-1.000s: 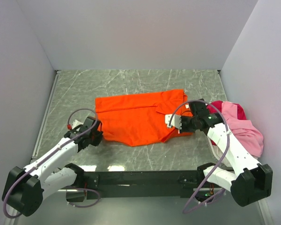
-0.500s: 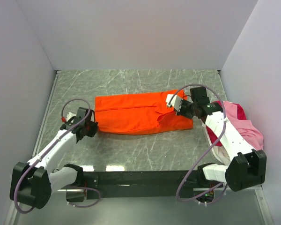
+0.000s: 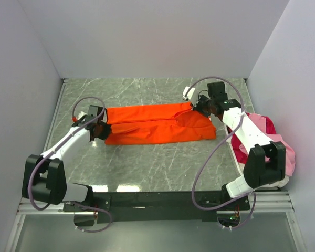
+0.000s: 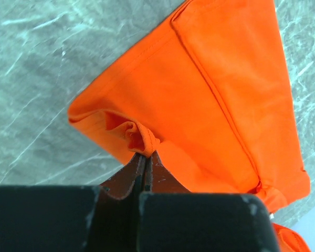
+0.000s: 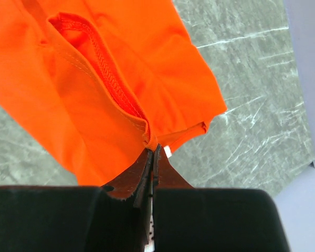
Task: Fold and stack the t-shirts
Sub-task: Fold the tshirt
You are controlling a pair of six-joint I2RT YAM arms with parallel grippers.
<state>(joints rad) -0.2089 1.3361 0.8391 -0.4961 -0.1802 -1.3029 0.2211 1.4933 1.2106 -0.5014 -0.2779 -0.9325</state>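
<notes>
On the grey counter (image 3: 147, 168), the orange shirt (image 3: 157, 126) now lies mid-counter as a narrower band than a second ago. The left tool (image 3: 101, 130) and right tool (image 3: 196, 106) pinch its ends, apparently finishing the lengthwise fold.

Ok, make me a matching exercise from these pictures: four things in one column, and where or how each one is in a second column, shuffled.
Things:
1. orange t-shirt
2. pink and red shirts
3. left gripper
4. right gripper

States:
A. shut on the right end of the orange shirt
B. heaped at the right edge of the table
C. lying as a long band across the middle of the table
D. shut on the left end of the orange shirt

Pairs: 1-C, 2-B, 3-D, 4-A
</notes>
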